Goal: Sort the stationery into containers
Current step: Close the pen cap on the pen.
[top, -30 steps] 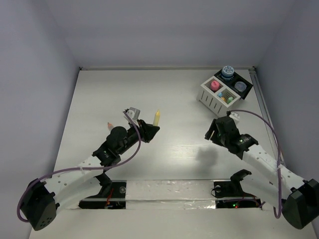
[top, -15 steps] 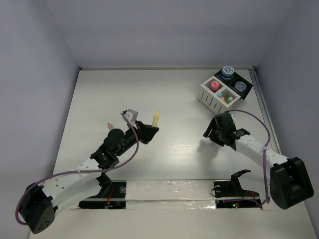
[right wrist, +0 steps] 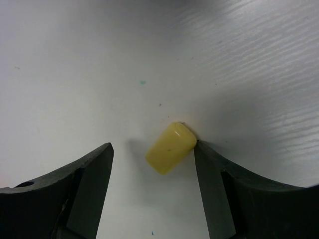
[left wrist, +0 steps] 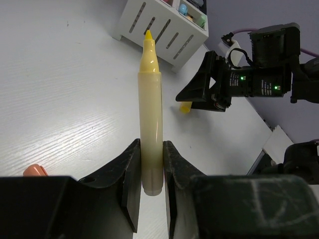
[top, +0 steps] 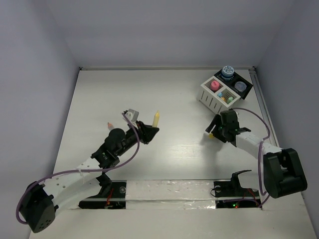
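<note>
Top view: left gripper point(top: 145, 131) sat just toward 9 o'clock of the table point(top: 99, 94) centre, clamped on the butt end of a yellow marker point(top: 157, 118). The marker ran out from the jaws toward 1 o'clock. In the left wrist view the marker point(left wrist: 150, 114) was uncapped and pinched between both fingers point(left wrist: 130, 172), nib pointing at the white slatted box point(left wrist: 159, 25). An orange stick point(top: 109, 123) lay on the table at 9 o'clock from that gripper, close beside the arm. Only its end showed in the wrist view.

The right gripper point(top: 213, 131) was at 3 o'clock of the table centre, low over the surface with its jaws spread wide. In the right wrist view a yellow cap point(right wrist: 171, 148) lay on its side on the table between the fingers point(right wrist: 89, 184). It was touching or almost touching the right finger and well apart from the left one, and the jaws were not closed on it.

The containers stood at 2 o'clock of the table. A black tray section point(top: 233, 79) was joined to the box at its 1 o'clock side.
- A pink-capped bottle point(top: 215, 85) stood in the box's far compartment.
- Small coloured sticks point(top: 227, 99) were in the neighbouring compartment.
- A blue-patterned pot point(top: 228, 71) stood at the tray's 12 o'clock corner.
- A grey cup point(top: 240, 86) stood at the tray's 3 o'clock corner.
</note>
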Robot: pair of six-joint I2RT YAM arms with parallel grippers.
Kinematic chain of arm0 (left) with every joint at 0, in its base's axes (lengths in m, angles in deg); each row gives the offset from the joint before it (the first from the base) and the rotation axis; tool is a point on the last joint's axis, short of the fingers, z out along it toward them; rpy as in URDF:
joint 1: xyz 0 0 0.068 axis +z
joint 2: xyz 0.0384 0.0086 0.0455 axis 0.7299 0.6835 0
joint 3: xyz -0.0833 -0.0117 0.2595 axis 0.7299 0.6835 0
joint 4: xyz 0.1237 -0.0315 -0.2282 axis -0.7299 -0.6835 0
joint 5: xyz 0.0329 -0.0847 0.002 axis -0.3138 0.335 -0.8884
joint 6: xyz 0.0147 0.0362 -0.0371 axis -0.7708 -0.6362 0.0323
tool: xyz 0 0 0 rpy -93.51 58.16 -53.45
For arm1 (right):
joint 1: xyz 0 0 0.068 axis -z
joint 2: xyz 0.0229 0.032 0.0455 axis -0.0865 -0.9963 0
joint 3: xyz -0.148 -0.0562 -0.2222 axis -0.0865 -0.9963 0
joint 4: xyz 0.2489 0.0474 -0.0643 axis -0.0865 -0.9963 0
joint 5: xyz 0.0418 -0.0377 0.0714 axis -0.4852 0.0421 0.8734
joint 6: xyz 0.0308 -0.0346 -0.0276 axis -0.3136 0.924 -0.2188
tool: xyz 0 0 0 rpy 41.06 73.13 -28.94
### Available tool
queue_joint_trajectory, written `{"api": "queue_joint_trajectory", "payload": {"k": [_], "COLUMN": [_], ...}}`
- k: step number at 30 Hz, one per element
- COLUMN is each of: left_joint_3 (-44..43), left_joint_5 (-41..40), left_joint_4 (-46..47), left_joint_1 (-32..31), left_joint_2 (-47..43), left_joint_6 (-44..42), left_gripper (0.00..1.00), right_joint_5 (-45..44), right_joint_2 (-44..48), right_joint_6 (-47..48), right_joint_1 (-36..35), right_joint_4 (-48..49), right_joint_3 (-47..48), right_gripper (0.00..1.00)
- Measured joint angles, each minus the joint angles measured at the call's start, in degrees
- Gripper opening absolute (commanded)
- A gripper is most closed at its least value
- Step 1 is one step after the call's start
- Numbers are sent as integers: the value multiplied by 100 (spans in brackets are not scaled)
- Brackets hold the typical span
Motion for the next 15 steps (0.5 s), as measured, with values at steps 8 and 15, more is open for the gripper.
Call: {"api": "queue_joint_trajectory", "payload": {"k": [8, 15], "left_joint_3": [0, 0], "left_joint_5": [-2, -2], "left_joint_4": [0, 0], "left_joint_1": [0, 0], "left_joint_2": [63, 90], "left_joint_6": [-22, -42], "left_gripper": [0, 0], "right_joint_5": [116, 157], "right_joint_2": [-428, -540], "right_joint_6": [227, 466], "right_joint_1": [0, 0], "right_joint_4": [151, -20], "right_joint_3": [262, 409], "right_gripper": [64, 63]}}
